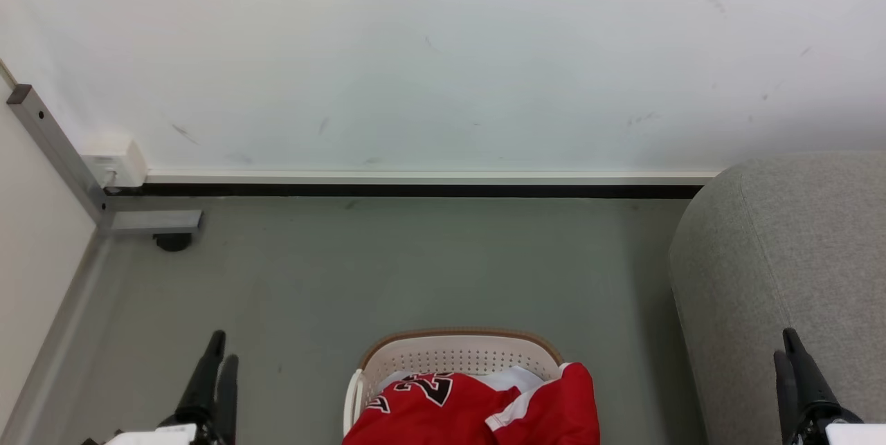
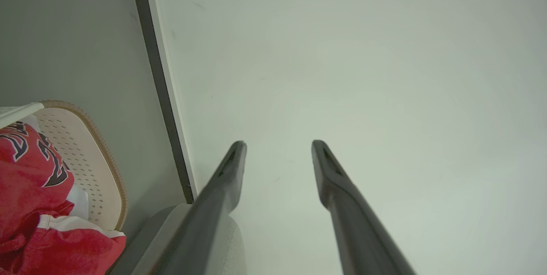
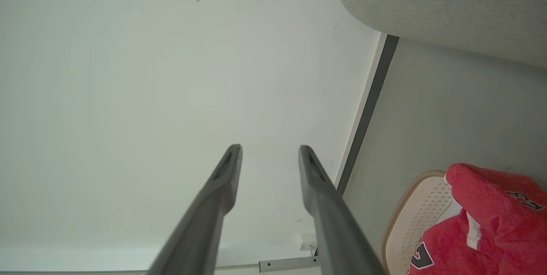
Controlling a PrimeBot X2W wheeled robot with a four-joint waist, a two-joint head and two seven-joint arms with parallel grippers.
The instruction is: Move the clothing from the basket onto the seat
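At bottom centre of the head view, a small cream-white perforated plastic laundry basket [image 1: 457, 353] with a brown rim stands on the grey-green floor [image 1: 415, 265]. Red basketball jersey clothing [image 1: 429, 419] with white panels and black white-outlined numbers lies heaped inside it. One red fold hangs over the basket's right rim, on the sofa side. It looks like more than one garment, but the heap is too bunched to be sure. The large light grey fabric sofa [image 1: 782, 258] with rounded edges sits at right, near the basket, with a strip of floor between them.

Its wrist view shows the left gripper [image 2: 278, 146] with its two long dark fingers spread apart and empty, pointing at the white wall [image 2: 384, 74]. The right gripper [image 3: 268, 149] is the same, fingers parted and holding nothing. In the head view the grippers sit at the lower left and lower right, both well apart from the basket. A black baseboard strip [image 1: 415, 190] runs along the wall foot, and a grey metal frame leg [image 1: 59, 151] stands in the left corner.
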